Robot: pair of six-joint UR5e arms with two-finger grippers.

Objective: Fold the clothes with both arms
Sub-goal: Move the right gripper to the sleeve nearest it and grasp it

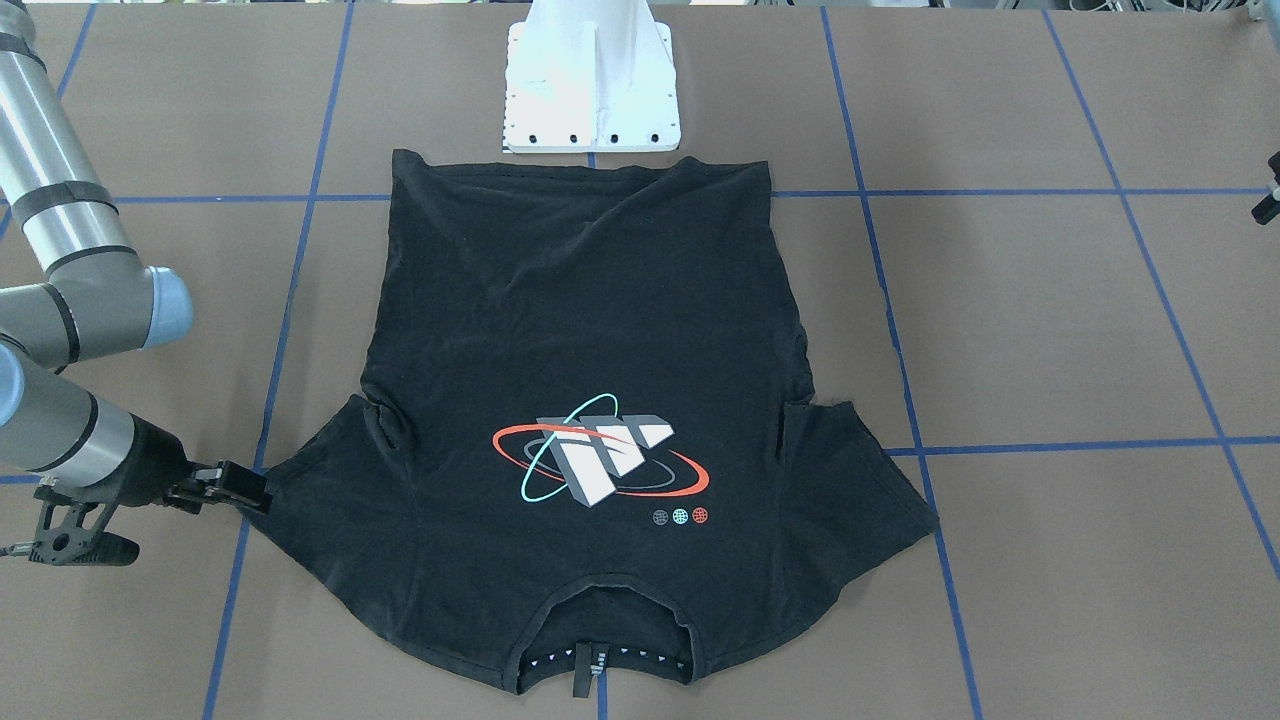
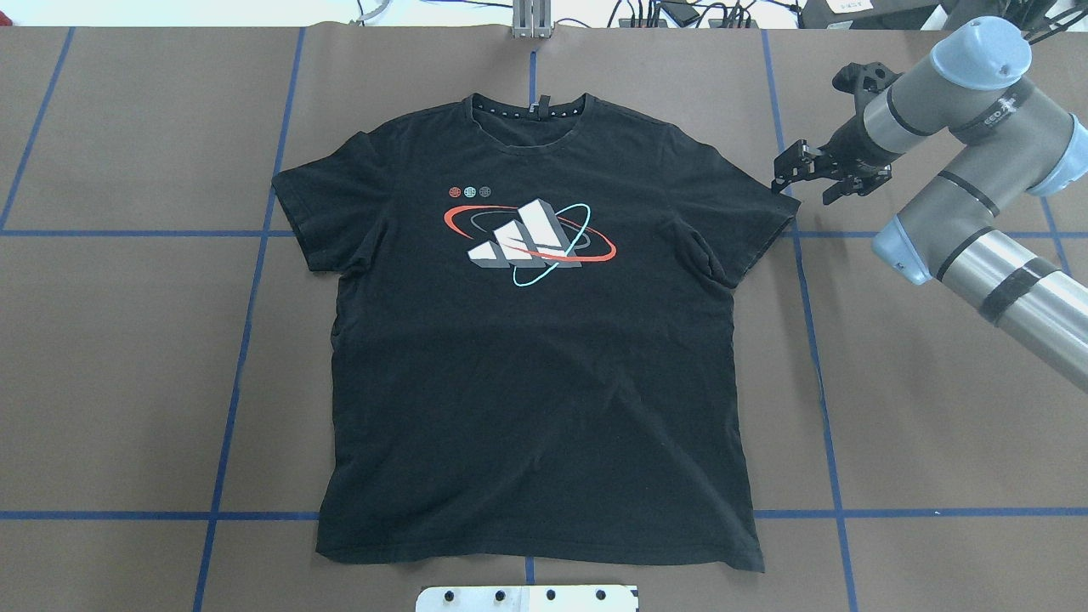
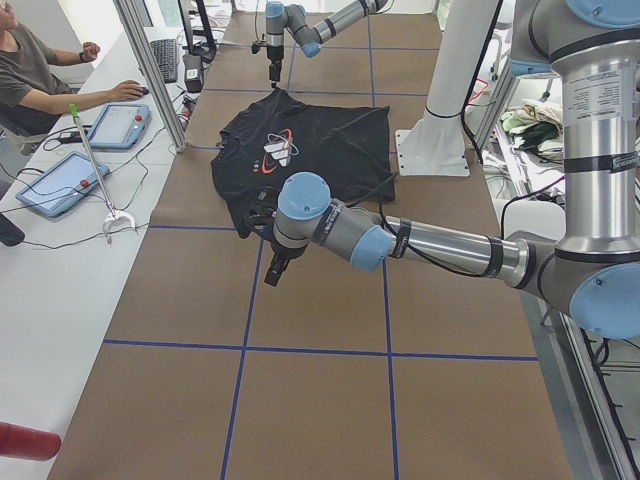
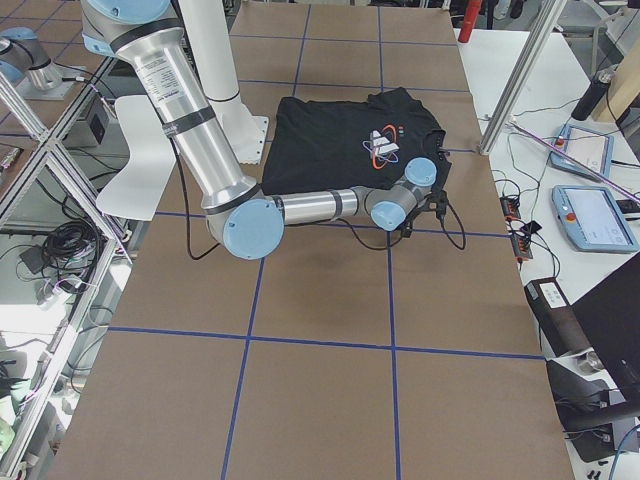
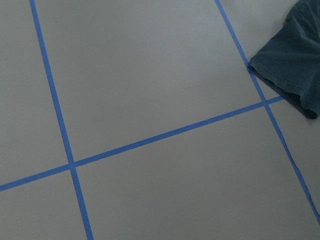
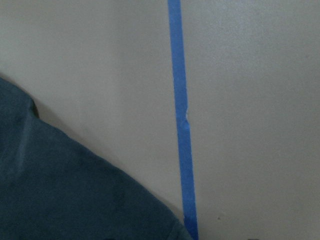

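Left gripper (image 3: 271, 275) hangs over the brown table (image 2: 127, 382), off the shirt; it is open. Black T-shirt (image 2: 535, 357) lies flat mid-table, logo up. Right gripper (image 2: 803, 178) sits just beside one sleeve (image 2: 748, 217), fingers spread, holding nothing.

Light falls bright and even from overhead across my views, leaving only faint, soft shadows on the brown paper-covered table (image 2: 892, 408). The white metal base plate (image 1: 590, 90) glares, nearly blown out. The black short-sleeved T-shirt (image 2: 535, 382) swallows fold detail. My right wrist view is blurred and washed pale; my left is sharper.
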